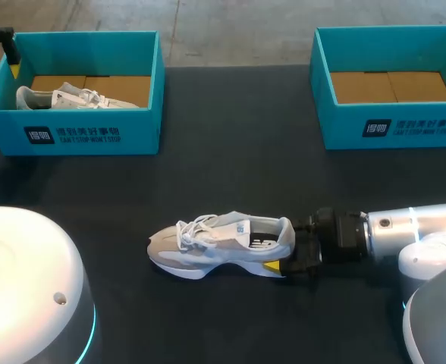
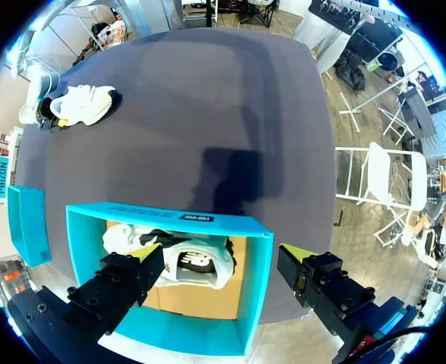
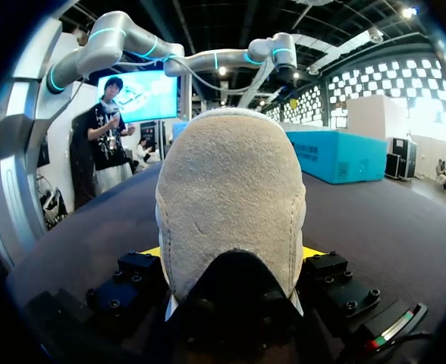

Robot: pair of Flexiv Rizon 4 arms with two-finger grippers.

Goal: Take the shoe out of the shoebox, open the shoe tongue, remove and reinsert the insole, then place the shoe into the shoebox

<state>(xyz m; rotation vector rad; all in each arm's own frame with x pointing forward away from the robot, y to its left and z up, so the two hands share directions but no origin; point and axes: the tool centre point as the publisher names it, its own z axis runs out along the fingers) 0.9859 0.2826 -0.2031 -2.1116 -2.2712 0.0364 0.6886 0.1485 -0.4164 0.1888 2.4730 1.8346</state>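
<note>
Suede-like beige is covering the rounded heel of the white mesh shoe point(image 1: 219, 246), which is standing mid-table point(image 1: 230, 174); the right gripper point(image 1: 280, 246) is pinching that heel from both sides. The teal cardboard left shoebox point(image 1: 94, 129) and right shoebox point(image 1: 405, 125) are showing black print. The left gripper point(image 2: 221, 254) is hovering, fingers spread, over the left shoebox, where a second shoe point(image 1: 64, 97) is lying.

Right end effector point(image 3: 231, 252) — apparently — mostly behind the shoe point(image 3: 230, 189)
</note>
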